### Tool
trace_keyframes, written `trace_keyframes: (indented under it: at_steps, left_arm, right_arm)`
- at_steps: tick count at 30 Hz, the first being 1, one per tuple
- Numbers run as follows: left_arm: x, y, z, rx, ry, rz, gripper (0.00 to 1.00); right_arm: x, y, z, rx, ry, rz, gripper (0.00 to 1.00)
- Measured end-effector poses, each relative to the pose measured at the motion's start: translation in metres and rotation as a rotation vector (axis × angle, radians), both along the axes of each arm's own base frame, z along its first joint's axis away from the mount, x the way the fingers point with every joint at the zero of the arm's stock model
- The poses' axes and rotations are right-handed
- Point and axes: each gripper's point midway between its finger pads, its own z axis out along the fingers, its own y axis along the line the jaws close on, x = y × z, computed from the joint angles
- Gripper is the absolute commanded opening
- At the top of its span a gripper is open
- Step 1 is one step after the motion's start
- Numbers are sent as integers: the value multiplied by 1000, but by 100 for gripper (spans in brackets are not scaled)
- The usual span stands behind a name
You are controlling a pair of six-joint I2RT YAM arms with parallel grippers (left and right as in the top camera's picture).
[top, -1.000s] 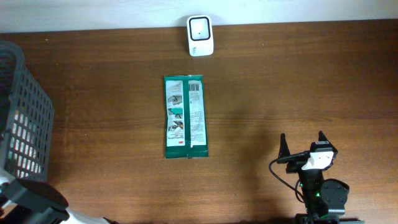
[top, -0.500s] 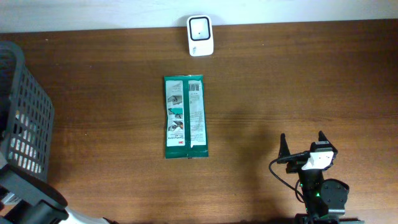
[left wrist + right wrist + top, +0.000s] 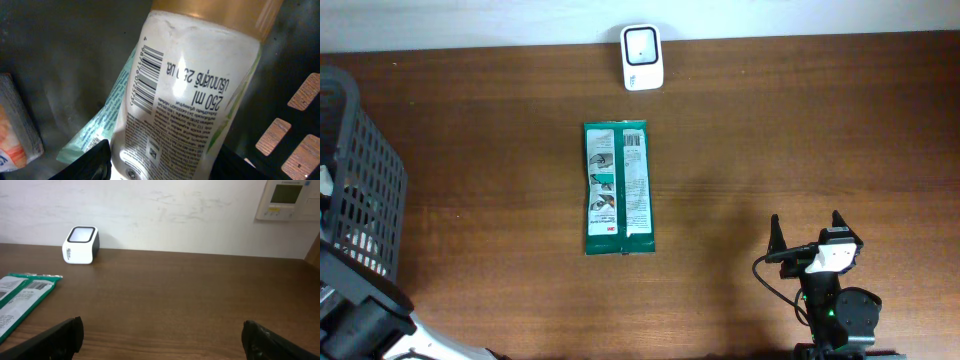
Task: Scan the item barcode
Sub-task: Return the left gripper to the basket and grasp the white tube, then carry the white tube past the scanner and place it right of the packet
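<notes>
Space on your table [image 3: 800, 130]: wide stretch of bare wood btwn pack [image 3: 617, 188] and R gripper [image 3: 806, 222], which sits near the front edge at the right, jaws spread wide w/ nothing btwn them. Scanner [image 3: 642, 57] stands at the far edge, right by the wall, window up; the pack lies flat mid-table, well apart from it, long side running front to back, its barcode [image 3: 634, 143] at the scanner end, face up. Basket [image 3: 360, 180] takes the left edge, mesh walls, and your L arm [image 3: 365, 315] is at its front corner. Inside, per the L wrist cam: bottle [image 3: 190, 85], white w/ a gold-tan end, lying tilted, label barcode [image 3: 145, 75] facing the cam, resting on a teal pouch [image 3: 100, 130]; an orange-and-white packet [image 3: 15, 130] sits by the left wall. L gripper [image 3: 159, 169] is down in the basket at the bottle; a dark finger [image 3: 87, 162] shows on each side of it, but you can't tell whether it's gripping.
</notes>
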Motion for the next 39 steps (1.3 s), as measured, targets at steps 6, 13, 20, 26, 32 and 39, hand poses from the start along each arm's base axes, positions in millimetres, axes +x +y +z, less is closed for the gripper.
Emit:
trace_keyframes:
  at_steps: [6,13,20,26,32,39]
  left_arm:
    - [1,2,-1,8,5,-14,9]
    - [0,4,10,1,27,-16,0]
    - [3,5,26,-24,34,9,0]
    - [23,23,88,61,-95,61,0]
    - [27,32,190,240,-288,106,0]
    - [30,-1,319,422,-540,93,0]
  right_arm:
    - [0,0,0,0,0,0,98]
    - [0,0,0,0,0,0,98]
    - [0,0,0,-1,0,0,98]
    - [0,0,0,0,0,0,98]
    - [0,0,0,-1,0,0,98]
    - [0,0,0,0,0,0,98]
